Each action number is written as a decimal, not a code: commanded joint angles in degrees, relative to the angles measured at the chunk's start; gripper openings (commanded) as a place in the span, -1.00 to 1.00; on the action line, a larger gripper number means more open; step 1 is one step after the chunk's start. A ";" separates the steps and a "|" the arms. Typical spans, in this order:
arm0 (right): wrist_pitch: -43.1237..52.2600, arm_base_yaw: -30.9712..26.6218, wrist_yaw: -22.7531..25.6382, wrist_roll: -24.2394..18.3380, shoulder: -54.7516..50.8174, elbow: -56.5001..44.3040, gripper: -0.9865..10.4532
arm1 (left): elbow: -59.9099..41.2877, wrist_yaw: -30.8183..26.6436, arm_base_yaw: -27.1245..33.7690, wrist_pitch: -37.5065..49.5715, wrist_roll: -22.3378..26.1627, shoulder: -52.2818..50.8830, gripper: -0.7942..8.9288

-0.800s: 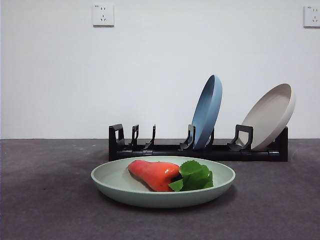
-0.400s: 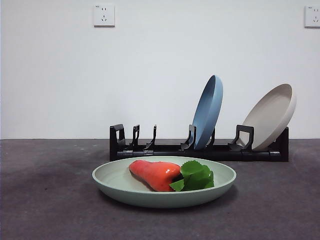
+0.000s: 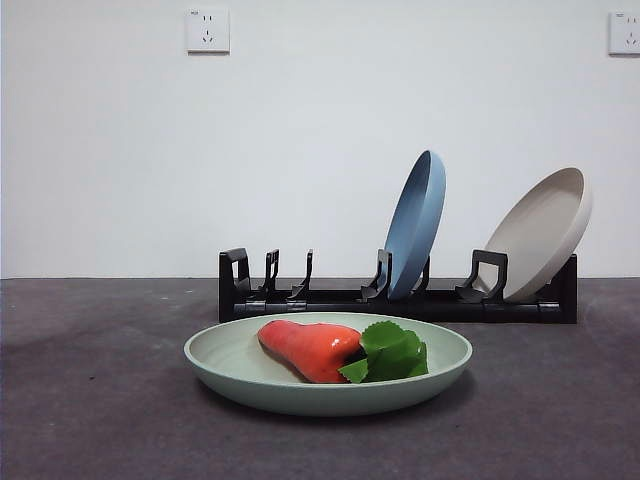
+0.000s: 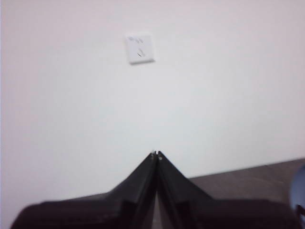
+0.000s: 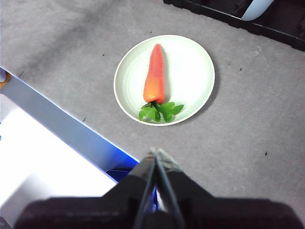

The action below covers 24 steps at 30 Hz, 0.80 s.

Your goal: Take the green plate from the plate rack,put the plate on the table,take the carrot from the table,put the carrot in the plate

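Carrot (image 3: 308, 349) lying in the green plate (image 3: 240, 372) at lower centre of the front view, on the desk (image 3: 90, 420) before the plate rack (image 3: 330, 298) with blue plate (image 3: 416, 222) and beige plate (image 3: 543, 232); left gripper (image 4: 157, 154) and right gripper (image 5: 154, 151) fingers pressed together, empty.

Both grippers have plain matte black fingers (image 4: 143, 181) tapering to thin tips.

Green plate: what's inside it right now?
Only the carrot, lying flat in the green plate with its leaves near the rim. The plate surface directly beneath the carrot is covered.
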 commanded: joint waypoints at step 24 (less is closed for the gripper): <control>0.09 0.09 -0.07 0.50 -0.09 -0.22 -0.82 | -47.47 0.92 12.13 0.85 -5.29 -29.29 -0.84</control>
